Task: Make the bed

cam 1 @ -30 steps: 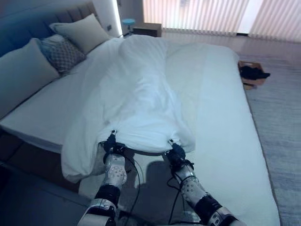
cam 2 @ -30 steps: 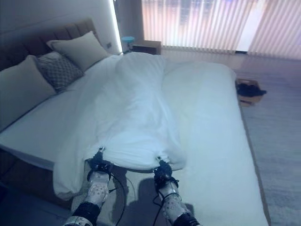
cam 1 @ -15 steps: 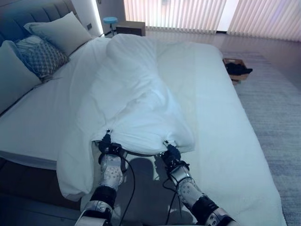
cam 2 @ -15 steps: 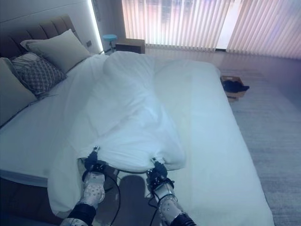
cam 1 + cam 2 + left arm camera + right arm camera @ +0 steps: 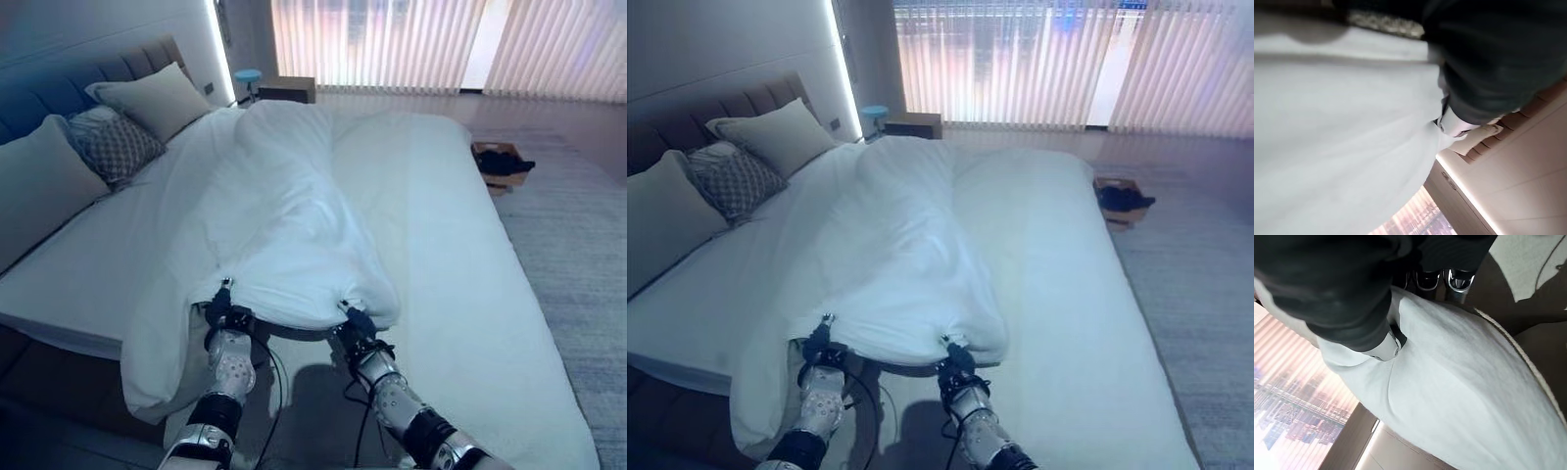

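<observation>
White duvet [image 5: 284,215] lies bunched in a long ridge down the bed [image 5: 460,245], its near hem lifted at the near side edge. Left robot hand [image 5: 223,313] and right robot hand [image 5: 357,323] each pinch that hem — fingertips buried in cloth. Pillows [image 5: 137,98] sit at the head edge.

- The duvet [image 5: 284,225] lies bunched along the middle of the bed [image 5: 470,274], running from the near edge to the far end.
- Left hand [image 5: 227,315] and right hand [image 5: 357,323] sit side by side at the duvet's near hem, apparently pinching it.
- Three pillows [image 5: 147,98] line the headboard [image 5: 59,83] on the left.
- A nightstand [image 5: 286,89] stands beyond the bed.
- A box [image 5: 502,160] rests on the floor, right of the bed.
</observation>
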Motion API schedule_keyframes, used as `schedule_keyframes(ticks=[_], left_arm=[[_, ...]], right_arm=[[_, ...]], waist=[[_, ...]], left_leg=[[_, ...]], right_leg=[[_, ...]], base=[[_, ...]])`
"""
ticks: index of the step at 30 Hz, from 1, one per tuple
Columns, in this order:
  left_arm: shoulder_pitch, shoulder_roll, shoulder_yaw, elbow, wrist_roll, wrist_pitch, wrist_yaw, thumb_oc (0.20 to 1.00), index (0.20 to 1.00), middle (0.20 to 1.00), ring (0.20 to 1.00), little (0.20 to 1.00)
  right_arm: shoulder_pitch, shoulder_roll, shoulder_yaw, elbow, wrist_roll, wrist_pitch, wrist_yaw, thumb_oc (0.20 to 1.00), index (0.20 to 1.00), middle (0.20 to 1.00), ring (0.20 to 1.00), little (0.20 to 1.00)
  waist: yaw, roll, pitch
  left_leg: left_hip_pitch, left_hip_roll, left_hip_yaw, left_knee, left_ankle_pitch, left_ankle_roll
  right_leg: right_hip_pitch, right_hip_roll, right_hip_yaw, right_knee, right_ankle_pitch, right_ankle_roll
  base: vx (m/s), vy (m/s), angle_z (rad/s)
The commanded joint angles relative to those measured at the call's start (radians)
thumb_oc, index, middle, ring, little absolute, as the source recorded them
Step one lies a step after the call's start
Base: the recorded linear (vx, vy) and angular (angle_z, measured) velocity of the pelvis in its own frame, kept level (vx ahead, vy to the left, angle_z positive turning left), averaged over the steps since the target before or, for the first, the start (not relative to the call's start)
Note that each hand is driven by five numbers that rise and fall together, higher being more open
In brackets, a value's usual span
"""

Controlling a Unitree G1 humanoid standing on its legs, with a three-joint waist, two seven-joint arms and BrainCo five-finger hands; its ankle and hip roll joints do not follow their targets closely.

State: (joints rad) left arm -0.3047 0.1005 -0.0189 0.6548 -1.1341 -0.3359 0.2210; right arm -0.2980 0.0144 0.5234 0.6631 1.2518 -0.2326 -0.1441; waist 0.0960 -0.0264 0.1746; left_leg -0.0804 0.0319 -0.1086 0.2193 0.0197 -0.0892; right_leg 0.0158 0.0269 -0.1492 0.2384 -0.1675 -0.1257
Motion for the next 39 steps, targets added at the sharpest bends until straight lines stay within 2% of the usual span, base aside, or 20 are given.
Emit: schedule_keyframes(ticks=[1,6,11,12,13,14,15,16,17,18,19,20,23,24,25,26,31,35,36,39], left_arm=[[-0.071,0.097,0.047,-0.052,0.020,-0.060,-0.039,0.200,0.200,0.200,0.200,0.200],[-0.066,0.116,0.058,-0.069,-0.004,-0.066,-0.053,0.200,0.200,0.200,0.200,0.200],[-0.077,0.124,0.078,-0.046,-0.031,-0.075,-0.070,0.200,0.200,0.200,0.200,0.200],[-0.084,0.128,0.091,-0.037,-0.044,-0.084,-0.065,0.200,0.200,0.200,0.200,0.200],[-0.085,0.129,0.091,-0.037,-0.044,-0.084,-0.066,0.200,0.200,0.200,0.200,0.200],[-0.084,0.120,0.101,-0.023,-0.058,-0.098,-0.064,0.200,0.200,0.200,0.200,0.200],[-0.081,0.113,0.096,-0.017,-0.053,-0.097,-0.059,0.200,0.200,0.200,0.200,0.200],[-0.080,0.113,0.096,-0.018,-0.052,-0.097,-0.058,0.200,0.200,0.200,0.200,0.200],[-0.079,0.106,0.088,-0.014,-0.047,-0.104,-0.050,0.200,0.200,0.200,0.200,0.200],[-0.081,0.111,0.084,-0.031,-0.050,-0.112,-0.050,0.200,0.200,0.200,0.200,0.200],[-0.087,0.126,0.075,-0.065,-0.023,-0.116,-0.034,0.200,0.200,0.200,0.200,0.200],[-0.087,0.126,0.075,-0.066,-0.021,-0.116,-0.033,0.200,0.200,0.200,0.200,0.200],[-0.109,0.144,0.074,-0.103,-0.019,-0.124,-0.029,0.200,0.200,0.200,0.200,0.200],[-0.126,0.158,0.078,-0.133,-0.022,-0.133,-0.028,0.200,0.200,0.200,0.200,0.200],[-0.127,0.158,0.078,-0.133,-0.021,-0.133,-0.028,0.200,0.200,0.200,0.200,0.200],[-0.139,0.173,0.094,-0.166,-0.024,-0.149,-0.029,0.200,0.200,0.200,0.200,0.200],[-0.082,0.148,0.126,-0.278,-0.053,-0.166,-0.066,0.200,0.200,0.200,0.200,0.200],[-0.007,0.107,0.122,-0.353,-0.063,-0.156,-0.081,0.200,0.200,0.200,0.200,0.200],[0.048,0.079,0.119,-0.374,-0.066,-0.140,-0.099,0.200,0.200,0.200,0.200,0.200],[0.130,0.055,0.131,-0.328,-0.049,-0.115,-0.115,0.200,0.200,0.200,0.200,0.200]], right_arm=[[0.024,-0.001,-0.046,-0.067,0.021,-0.043,0.023,0.200,0.200,0.200,0.200,0.200],[0.047,-0.012,-0.057,-0.072,0.020,-0.052,0.014,0.200,0.200,0.200,0.200,0.200],[0.036,-0.015,-0.070,-0.076,0.010,-0.045,0.013,0.200,0.200,0.200,0.200,0.200],[0.024,-0.014,-0.075,-0.067,0.010,-0.043,0.011,0.200,0.200,0.200,0.200,0.200],[0.022,-0.014,-0.076,-0.066,0.010,-0.043,0.012,0.200,0.200,0.200,0.200,0.200],[0.017,-0.013,-0.090,-0.053,-0.007,-0.034,0.003,0.200,0.200,0.200,0.200,0.200],[0.021,-0.006,-0.090,-0.053,-0.014,-0.032,0.002,0.200,0.200,0.200,0.200,0.200],[0.021,-0.006,-0.090,-0.053,-0.014,-0.032,0.002,0.200,0.200,0.200,0.200,0.200],[0.011,0.003,-0.086,-0.042,-0.025,-0.034,-0.006,0.200,0.200,0.200,0.200,0.200],[-0.006,0.013,-0.088,-0.040,-0.028,-0.040,-0.016,0.200,0.200,0.200,0.200,0.200],[-0.038,0.035,-0.078,-0.015,-0.042,-0.040,-0.012,0.200,0.200,0.200,0.200,0.200],[-0.039,0.035,-0.079,-0.015,-0.042,-0.040,-0.012,0.200,0.200,0.200,0.200,0.200],[-0.093,0.051,-0.044,-0.014,-0.044,-0.034,0.000,0.200,0.200,0.200,0.200,0.200],[-0.129,0.058,-0.029,-0.014,-0.032,-0.040,0.009,0.200,0.200,0.200,0.200,0.200],[-0.131,0.058,-0.030,-0.014,-0.032,-0.040,0.009,0.200,0.200,0.200,0.200,0.200],[-0.168,0.056,-0.010,-0.034,-0.028,-0.044,0.024,0.200,0.200,0.200,0.200,0.200],[-0.174,0.026,0.041,-0.173,-0.091,-0.049,0.040,0.200,0.200,0.200,0.200,0.200],[-0.116,-0.007,0.050,-0.270,-0.152,-0.070,0.030,0.200,0.200,0.200,0.200,0.200],[-0.070,-0.021,0.056,-0.296,-0.177,-0.067,0.026,0.200,0.200,0.200,0.200,0.200],[0.010,-0.026,0.034,-0.234,-0.184,-0.056,0.024,0.200,0.200,0.200,0.200,0.200]], waist=[[0.019,-0.018,-0.038],[0.012,-0.013,-0.046],[-0.003,-0.001,-0.044],[-0.003,0.004,-0.047],[-0.001,0.003,-0.046],[-0.021,0.000,-0.060],[-0.022,-0.009,-0.061],[-0.018,-0.011,-0.062],[-0.010,-0.016,-0.056],[0.007,-0.006,-0.052],[0.032,0.020,-0.046],[0.030,0.019,-0.047],[0.034,0.011,-0.051],[0.054,-0.009,-0.058],[0.053,-0.008,-0.058],[0.070,-0.032,-0.059],[0.075,-0.043,-0.057],[0.066,-0.035,-0.035],[0.067,-0.028,-0.004],[0.060,-0.028,0.009]], left_leg=[[0.002,-0.021,-0.045,-0.054,0.003,0.026],[0.020,0.062,-0.096,-0.125,0.048,0.010],[0.020,0.184,-0.100,-0.162,0.097,-0.019],[0.027,0.175,-0.142,-0.110,0.078,-0.041],[0.024,0.173,-0.141,-0.102,0.073,-0.040],[0.034,0.127,-0.099,-0.078,-0.032,-0.030],[0.043,0.103,-0.066,-0.076,-0.059,-0.018],[0.043,0.100,-0.061,-0.074,-0.060,-0.016],[0.050,0.078,-0.029,-0.074,-0.077,-0.001],[0.053,0.071,0.013,-0.090,-0.072,0.012],[0.057,0.054,0.050,-0.132,-0.050,0.036],[0.055,0.052,0.048,-0.135,-0.046,0.036],[0.068,0.003,0.036,-0.186,-0.009,0.049],[0.071,-0.032,0.027,-0.203,0.009,0.050],[0.070,-0.031,0.025,-0.204,0.012,0.050],[0.063,-0.072,0.020,-0.197,0.016,0.051],[0.048,-0.102,0.013,-0.163,0.016,0.047],[0.015,-0.118,0.020,-0.086,0.010,0.015],[-0.023,-0.131,-0.008,-0.022,0.018,-0.003],[-0.024,-0.110,-0.029,-0.025,-0.022,0.019]], right_leg=[[0.049,-0.047,0.062,-0.108,0.052,0.142],[0.061,-0.081,0.084,-0.112,0.045,0.153],[0.043,-0.165,0.135,-0.117,0.062,0.207],[0.032,-0.210,0.176,-0.111,0.083,0.234],[0.032,-0.211,0.177,-0.111,0.083,0.236],[0.037,-0.288,0.182,-0.118,0.137,0.282],[0.024,-0.327,0.184,-0.119,0.207,0.295],[0.023,-0.330,0.189,-0.123,0.210,0.297],[-0.014,-0.360,0.163,-0.104,0.300,0.289],[-0.048,-0.365,0.109,-0.071,0.299,0.272],[-0.071,-0.376,-0.025,0.055,0.248,0.252],[-0.073,-0.377,-0.027,0.055,0.249,0.252],[-0.063,-0.232,-0.032,0.151,0.132,0.232],[-0.031,-0.132,-0.071,0.104,0.052,0.203],[-0.031,-0.130,-0.073,0.100,0.056,0.202],[-0.013,-0.056,-0.052,0.038,0.033,0.175],[0.024,-0.017,0.028,-0.069,0.056,0.142],[0.051,-0.025,0.001,-0.109,0.065,0.133],[0.048,-0.030,0.001,-0.109,0.069,0.134],[0.030,-0.047,0.021,-0.109,0.075,0.147]], base=[[0.07,0.165,0.21],[0.07,0.273,0.09],[0.06,0.477,0.06],[0.06,0.619,-0.25],[0.08,0.863,-0.46],[0.06,0.683,-0.51],[0.06,0.686,-0.44],[-0.02,0.457,-0.22],[-0.09,0.415,-0.22],[-0.20,0.850,-0.50],[-0.17,0.630,-0.66],[-0.16,0.610,-0.69],[-0.07,0.323,0.05],[-0.06,0.225,0.24],[-0.10,0.224,0.22],[-0.06,0.093,0.14],[-0.06,0.072,0.11],[-0.06,0.022,0.09],[-0.12,0.060,0.33],[-0.07,0.114,0.16]])
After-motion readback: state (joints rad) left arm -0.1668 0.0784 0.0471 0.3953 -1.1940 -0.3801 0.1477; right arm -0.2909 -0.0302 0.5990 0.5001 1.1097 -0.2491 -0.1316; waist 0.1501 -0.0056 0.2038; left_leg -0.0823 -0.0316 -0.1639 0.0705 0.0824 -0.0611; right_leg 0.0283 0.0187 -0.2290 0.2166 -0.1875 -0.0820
